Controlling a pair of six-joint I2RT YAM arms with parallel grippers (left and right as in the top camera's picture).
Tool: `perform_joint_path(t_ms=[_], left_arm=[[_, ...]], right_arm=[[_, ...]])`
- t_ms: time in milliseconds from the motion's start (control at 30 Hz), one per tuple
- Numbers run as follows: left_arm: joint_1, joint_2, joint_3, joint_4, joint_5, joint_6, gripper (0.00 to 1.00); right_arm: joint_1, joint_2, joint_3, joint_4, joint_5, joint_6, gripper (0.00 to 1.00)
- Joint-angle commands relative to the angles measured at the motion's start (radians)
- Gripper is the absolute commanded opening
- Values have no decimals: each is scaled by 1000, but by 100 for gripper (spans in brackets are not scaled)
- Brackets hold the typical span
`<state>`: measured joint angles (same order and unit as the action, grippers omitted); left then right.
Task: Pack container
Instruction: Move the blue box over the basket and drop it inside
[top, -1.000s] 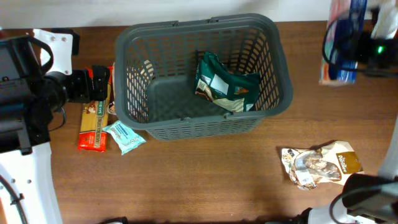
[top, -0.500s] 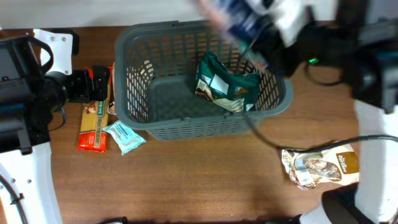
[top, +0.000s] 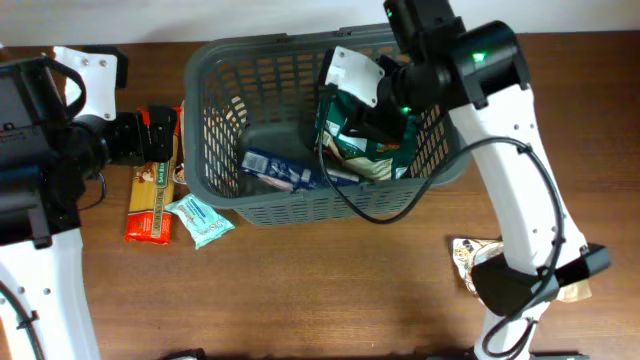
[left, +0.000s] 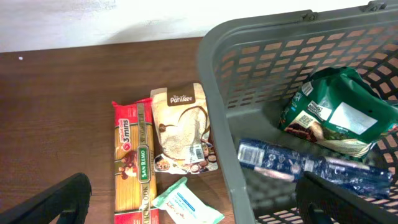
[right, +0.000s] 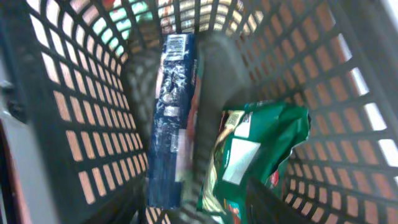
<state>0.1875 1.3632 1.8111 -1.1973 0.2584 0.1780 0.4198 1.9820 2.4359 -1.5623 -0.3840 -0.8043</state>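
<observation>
The dark grey basket (top: 200, 70) stands at the table's middle back; its rim also shows in the left wrist view (left: 217, 93) and its lattice wall in the right wrist view (right: 74, 124). A green packet (top: 385, 150) and a long blue packet (top: 285, 170) lie inside it, and both show in the right wrist view, the blue packet (right: 171, 137) beside the green packet (right: 249, 143). My right gripper (top: 362, 122) hangs part open and empty over the basket, above them (right: 205, 208). My left gripper (top: 160, 135) is open and empty left of the basket (left: 196, 205).
Left of the basket lie a red-and-yellow pasta packet (left: 134, 168), a beige Panifee packet (left: 183, 130) and a small mint packet (left: 186, 202). A white-and-brown snack bag (top: 515, 265) lies at the front right, by the right arm's base.
My right arm swung in from the right with the blue packet and let it go. The blue packet now lies on the basket's base. The left arm has not moved.
</observation>
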Motion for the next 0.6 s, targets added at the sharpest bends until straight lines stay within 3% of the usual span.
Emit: perform_joint_path(t_ms=[0,233,433,500,567], left_arm=[[5,-11,15,-1,15,-8,99],[5,-11,15,-1,15,-8,99],[5,-11,15,-1,15,-8,99],[5,-11,15,-1,15,-8,99],[5,-11,15,-1,15,-8,99]], right_arm=[[5,-5,2,-5,19,-23,52],[2,-58,23,45,50,45,68],[-101,-168,146,100,262,355,86],[-171,-204,152,100,265,484,99],[-244,-228,152,94,261,610,100]])
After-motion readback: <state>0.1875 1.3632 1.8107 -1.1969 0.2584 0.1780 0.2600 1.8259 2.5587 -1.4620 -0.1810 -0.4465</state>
